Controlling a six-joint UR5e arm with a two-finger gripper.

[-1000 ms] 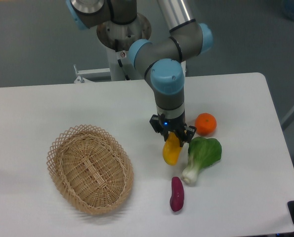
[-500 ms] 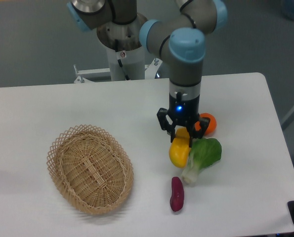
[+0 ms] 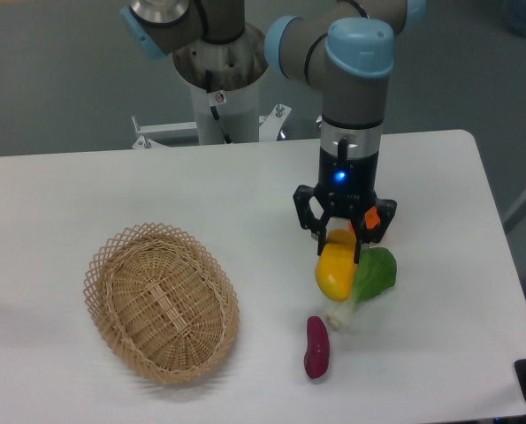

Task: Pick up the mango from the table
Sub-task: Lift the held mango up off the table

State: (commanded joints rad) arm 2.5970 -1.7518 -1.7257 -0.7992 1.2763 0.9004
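Yellow mango [image 3: 337,269] in gripper [image 3: 341,240] hides bok choy [image 3: 369,276], orange [image 3: 385,216]

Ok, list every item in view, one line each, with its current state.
gripper: shut on the mango, fingers pointing down.
mango: held at its upper end, hanging over the table.
table: white, carrying the items.
basket: empty, upright.
bok choy: lying on the table.
sweet potato: lying on the table.
orange: mostly hidden behind the gripper.

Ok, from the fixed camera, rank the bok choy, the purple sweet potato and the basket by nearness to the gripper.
Measured from the gripper, which holds the mango:
1. bok choy, just beside and below it.
2. purple sweet potato, further toward the table's front edge.
3. basket, far off to the image left.
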